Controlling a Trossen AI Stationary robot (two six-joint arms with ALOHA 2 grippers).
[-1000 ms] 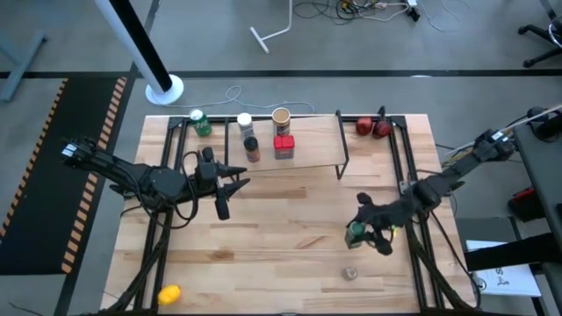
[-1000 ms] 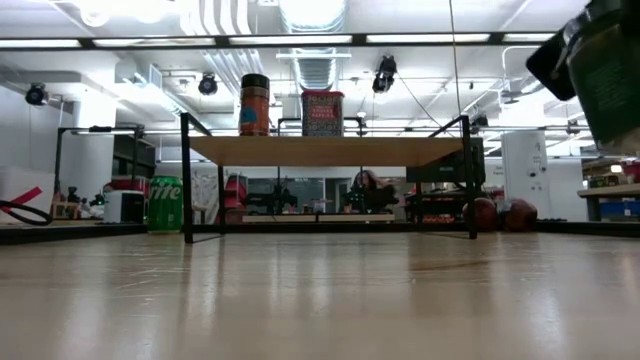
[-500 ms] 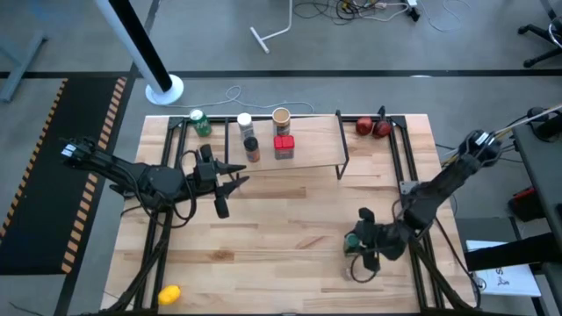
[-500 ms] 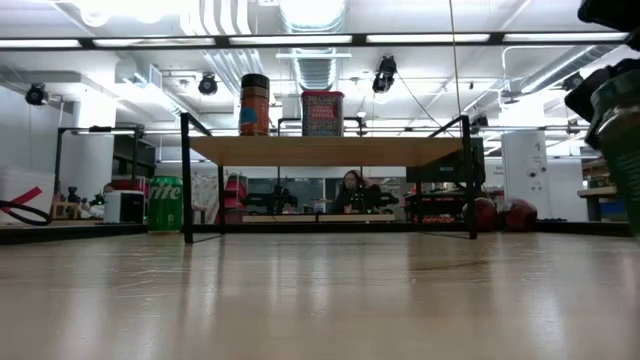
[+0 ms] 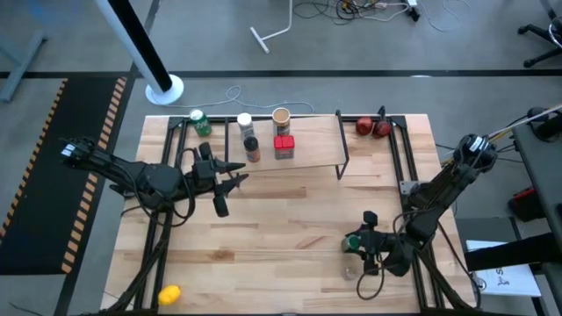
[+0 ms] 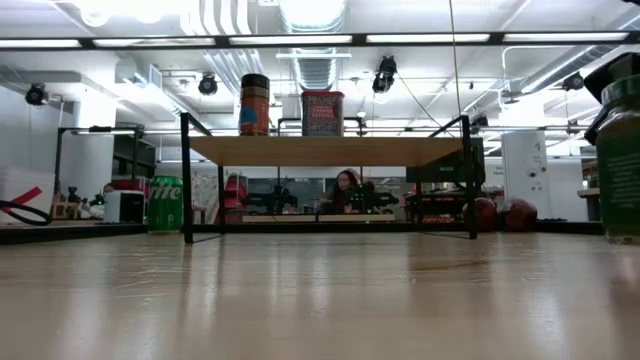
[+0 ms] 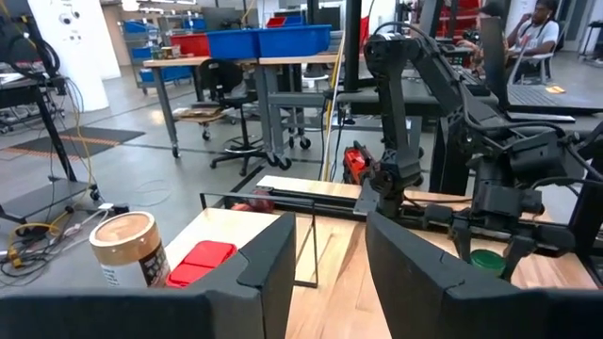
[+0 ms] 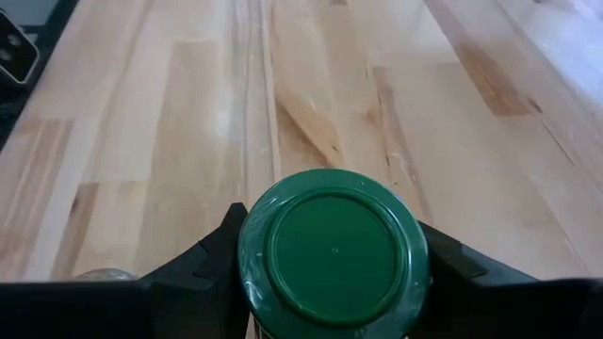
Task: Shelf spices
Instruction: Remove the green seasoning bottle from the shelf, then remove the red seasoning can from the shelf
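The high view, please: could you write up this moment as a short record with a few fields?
shelf: four spices on its top: white-capped jar, dark-capped brown jar, tan round-lidded tub, red square tin
right gripper: shut on green-capped jar, low over the table's near right part
small clear grey-capped jar: on the table, close beside that gripper
left gripper: open, in front of the shelf

Light: bright, even, from long ceiling strip lights [image 6: 300, 40] at 12 o'clock in the low view | Glare: pale sheen on the light wooden table top [image 6: 300, 300] toward 6 o'clock | Shadows: soft and short in the high view | Blur: nearest boards soft; round green plastic cap [image 8: 332, 250] sharp, boards beyond it softer
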